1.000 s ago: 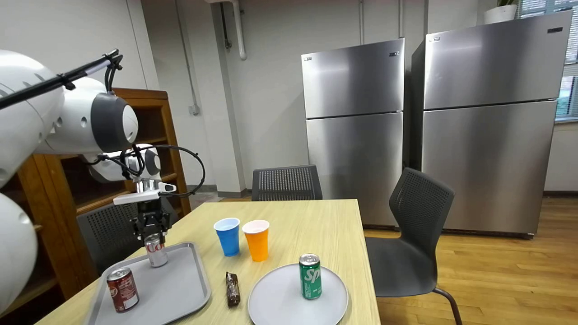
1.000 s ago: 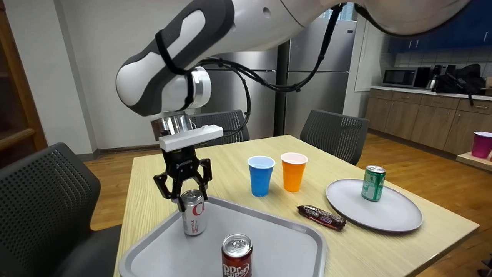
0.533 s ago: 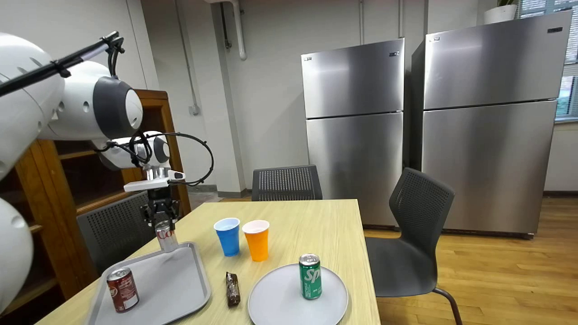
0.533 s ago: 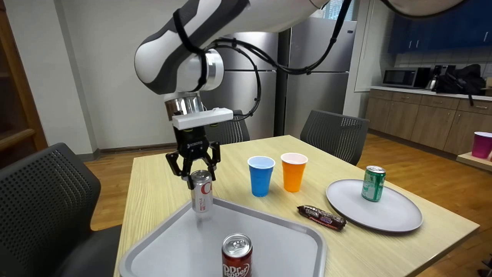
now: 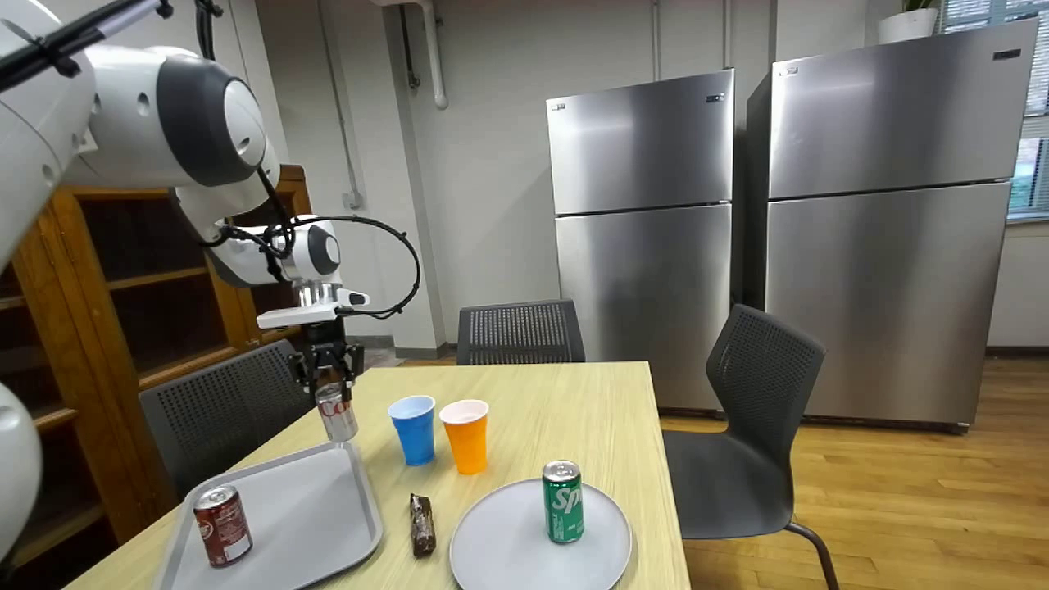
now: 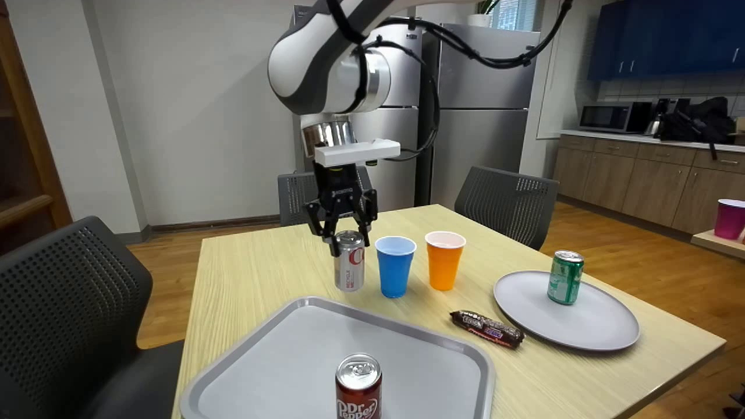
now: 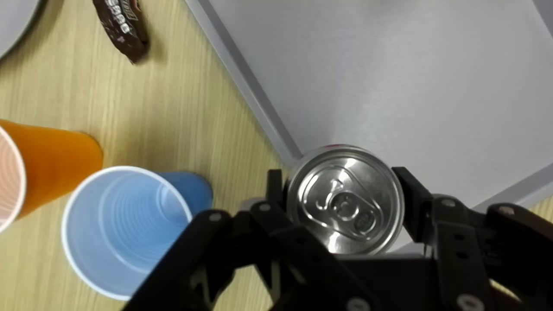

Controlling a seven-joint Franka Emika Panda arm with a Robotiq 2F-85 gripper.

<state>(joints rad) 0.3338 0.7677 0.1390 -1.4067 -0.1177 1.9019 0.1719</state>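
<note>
A silver Coke can (image 6: 349,269) hangs upright in my gripper (image 6: 349,240), near the far corner of the grey tray (image 6: 279,349). The wrist view shows the round top of the can (image 7: 345,203) pinched between two black fingers (image 7: 406,198), one on each side. Its lower body is hidden there. In an exterior view, the same can (image 5: 337,419) appears just beyond the tray's corner. A blue cup (image 6: 394,270) stands close beside it, with an orange cup (image 6: 444,265) further along. On the tray sits a dark red Dr Pepper can (image 5: 223,526).
A wrapped chocolate bar (image 6: 488,329) lies on the table between the tray and a round grey plate (image 6: 608,326). On that plate stands a green Sprite can (image 6: 565,278). Dark chairs (image 5: 742,410) surround the table (image 5: 533,393).
Held throughout, the Coke can has risen off the tray and travelled past its far corner toward the blue cup. The arm has moved up and over with it; the other objects stay put.
</note>
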